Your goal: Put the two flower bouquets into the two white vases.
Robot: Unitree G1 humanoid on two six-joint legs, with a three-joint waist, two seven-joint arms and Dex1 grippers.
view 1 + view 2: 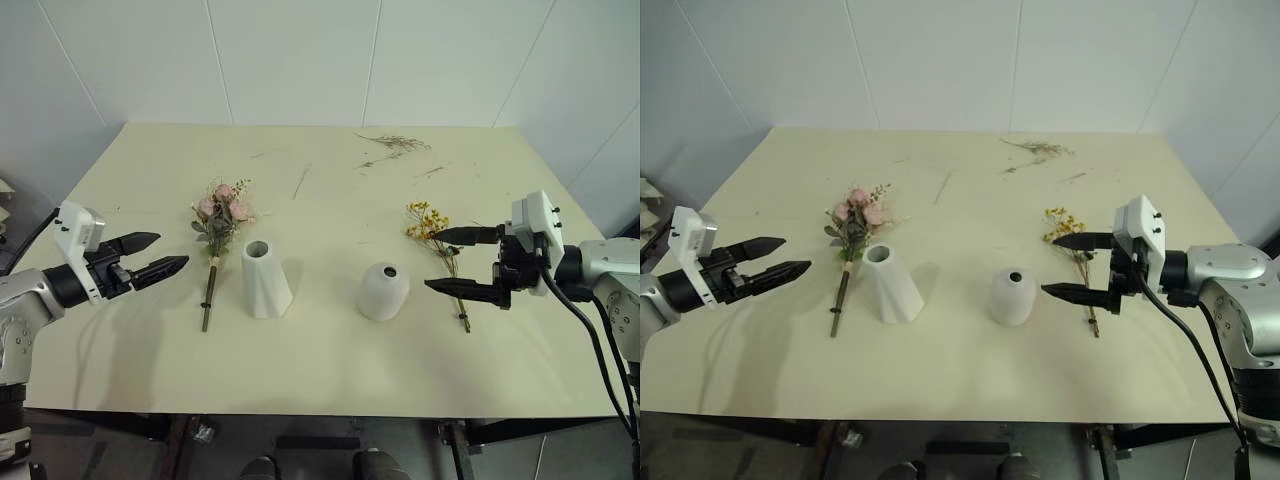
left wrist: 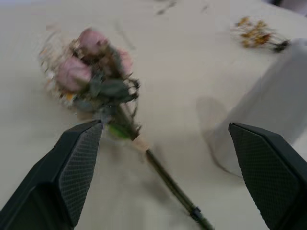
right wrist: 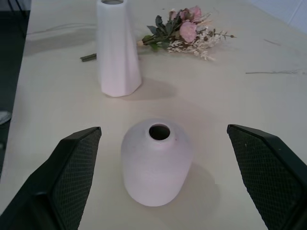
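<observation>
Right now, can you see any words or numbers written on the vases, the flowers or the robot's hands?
None: there is no text to read.
The tall white vase and the short round vase are plain.
The pink rose bouquet and the yellow flower bouquet carry no tag or label.
The left gripper, the right gripper and the table show no lettering.
</observation>
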